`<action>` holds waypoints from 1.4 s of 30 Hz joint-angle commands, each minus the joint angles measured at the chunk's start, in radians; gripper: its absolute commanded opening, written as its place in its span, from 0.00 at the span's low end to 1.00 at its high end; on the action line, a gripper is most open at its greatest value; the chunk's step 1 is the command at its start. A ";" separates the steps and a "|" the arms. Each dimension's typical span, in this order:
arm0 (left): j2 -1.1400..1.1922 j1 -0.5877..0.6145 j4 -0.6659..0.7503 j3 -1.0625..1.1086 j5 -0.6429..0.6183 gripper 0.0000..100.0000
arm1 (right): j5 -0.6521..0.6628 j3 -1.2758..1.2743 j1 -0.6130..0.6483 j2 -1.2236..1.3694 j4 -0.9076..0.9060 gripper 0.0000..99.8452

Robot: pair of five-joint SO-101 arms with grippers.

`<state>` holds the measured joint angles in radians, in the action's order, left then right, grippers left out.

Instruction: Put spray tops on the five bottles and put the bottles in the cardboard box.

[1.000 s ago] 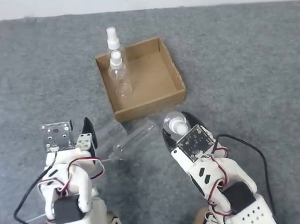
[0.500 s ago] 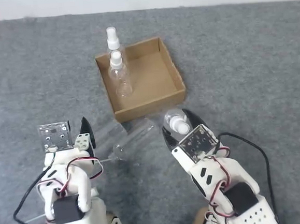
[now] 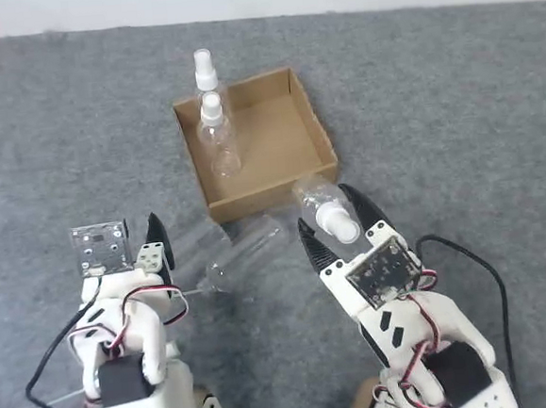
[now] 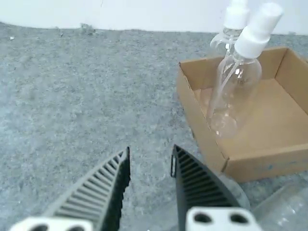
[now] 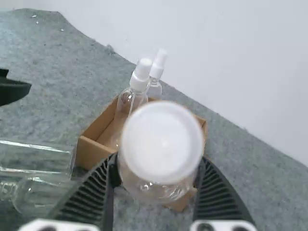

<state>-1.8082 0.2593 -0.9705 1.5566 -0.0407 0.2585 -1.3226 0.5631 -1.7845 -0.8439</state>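
Right hand (image 3: pixel 322 207) is clamped on a clear spray bottle (image 3: pixel 312 195), lifted off the desk (image 3: pixel 454 105). The bottle is tilted. Its long axis runs about 11 to 5 o'clock in the high view, with the base toward the cardboard box (image 3: pixel 316 125) and the white spray top (image 3: pixel 337 221) pointing back at the wrist. In the right wrist view the top faces straight into the lens, with one finger (image 5: pixel 91 192) on each side of the body. The right arm is stretched forward from 5 o'clock, and the bottle's base sits over the box's near right corner.

Left hand (image 4: pixel 150 156) is released, fingers apart with only grey desk between them. It sits at 8 o'clock in the high view, aimed straight forward, left of the box.

The box is at 12 o'clock. One capped bottle (image 3: pixel 221 142) stands upright inside at its left wall. A second capped bottle (image 3: pixel 205 69) is upright at the far left corner; can't tell whether it's inside or just behind.

Two topless clear bottles (image 3: pixel 250 251) lie on their sides between the arms, just in front of the box, long axes about 8 to 2 o'clock.
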 commanded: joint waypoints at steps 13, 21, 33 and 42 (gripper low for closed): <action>-0.017 0.080 0.091 -0.005 0.002 0.13 | 0.087 0.163 -0.012 -0.004 -0.002 0.10; -0.017 0.135 0.186 0.035 0.000 0.13 | 0.083 0.219 0.024 0.153 0.048 0.10; -0.017 0.133 0.187 0.038 0.000 0.13 | 0.006 0.485 0.065 0.562 0.051 0.10; -0.017 0.137 0.187 0.038 0.000 0.13 | -0.026 0.614 0.120 0.799 0.090 0.10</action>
<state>-1.8082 0.3882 -0.8140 1.6026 -0.0407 0.2463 -0.7994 0.6552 -1.0833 -0.8193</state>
